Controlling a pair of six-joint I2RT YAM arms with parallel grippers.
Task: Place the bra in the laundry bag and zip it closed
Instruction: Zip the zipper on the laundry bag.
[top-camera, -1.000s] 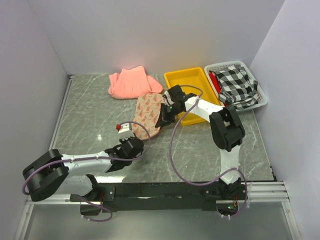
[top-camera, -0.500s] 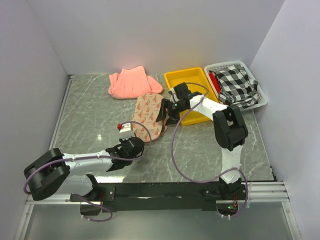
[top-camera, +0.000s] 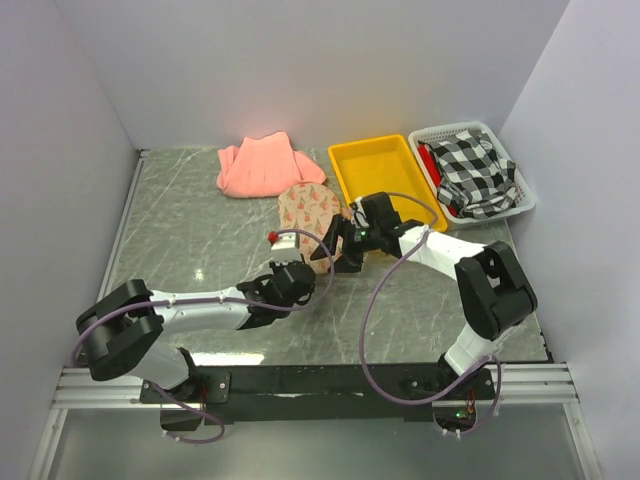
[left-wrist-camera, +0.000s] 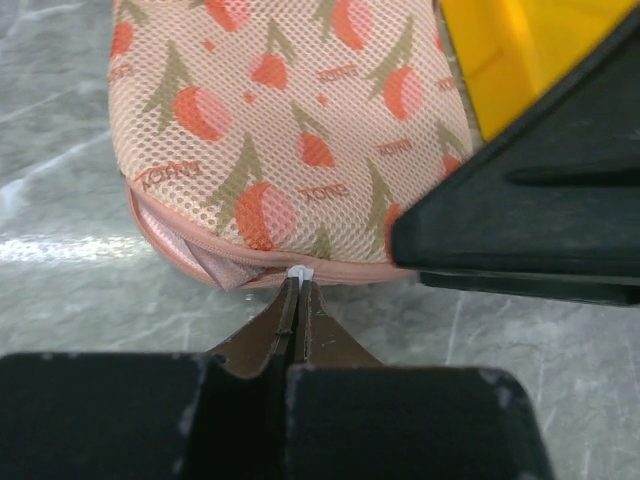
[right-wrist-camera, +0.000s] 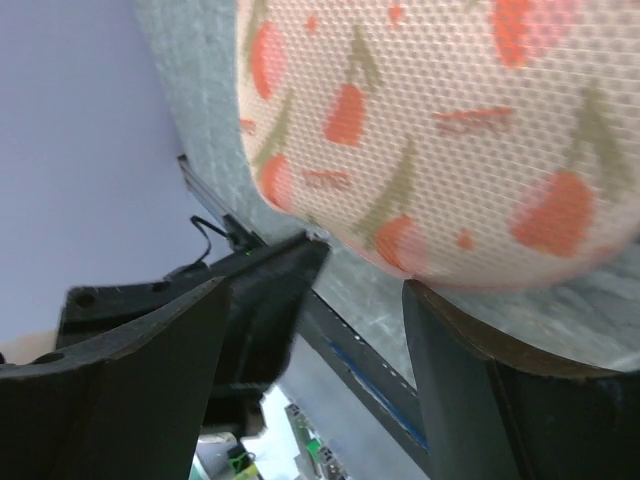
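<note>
The laundry bag (top-camera: 308, 208) lies mid-table, beige mesh with red-orange prints and pink edging (left-wrist-camera: 280, 110) (right-wrist-camera: 450, 120). My left gripper (top-camera: 312, 268) (left-wrist-camera: 298, 290) is at its near edge, shut on the white zip pull (left-wrist-camera: 300, 272). Left of the pull the zip still gapes, and a fold of pale pink fabric (left-wrist-camera: 205, 262) shows in the gap. The bra is otherwise hidden. My right gripper (top-camera: 335, 248) (right-wrist-camera: 315, 290) stands open at the bag's near right edge, with one finger (right-wrist-camera: 480, 380) against the rim and nothing held.
A salmon-pink folded cloth (top-camera: 262, 165) lies at the back. A yellow bin (top-camera: 385, 180) (left-wrist-camera: 520, 50) stands right of the bag. A white basket (top-camera: 527, 205) at the back right holds a checked cloth (top-camera: 475, 170). Walls enclose three sides.
My right gripper has opened, let go of the bag and drawn nearer. The left arm has swung right along the bag's near edge, still shut on the zip pull. The bag has shifted.
</note>
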